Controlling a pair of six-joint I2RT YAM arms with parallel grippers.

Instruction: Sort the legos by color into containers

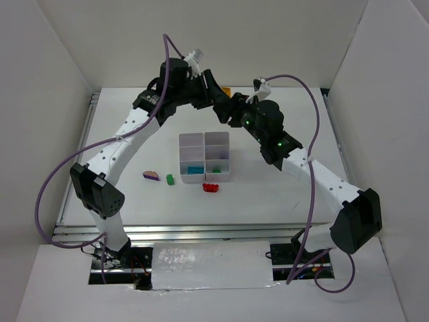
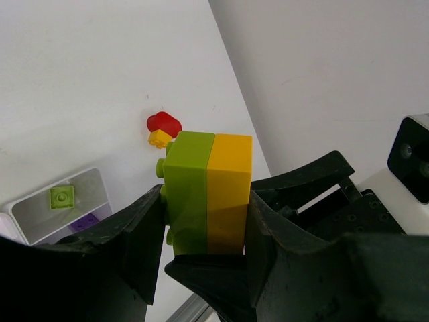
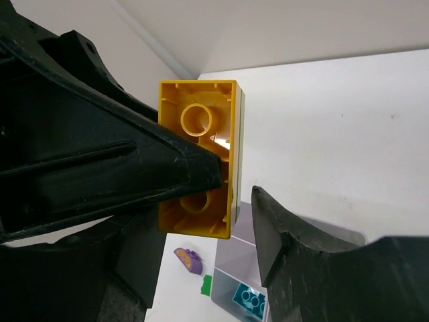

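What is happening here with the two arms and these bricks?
Two robot arms are working on two stuck bricks near a white tray. The left pincer holds a brick pair, green and yellow stuck together, in the air beyond the tray. The right pincer has its fingers on either side of the yellow brick, one not touching, so it seems about to pull the two apart. A purple brick, a green brick and a red brick lie on the table.

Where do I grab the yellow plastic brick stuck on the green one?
Pinch the yellow plastic brick by its side walls at the end protruding beyond the left gripper, coming from its hollow underside; the green plastic brick covers the opposite face.
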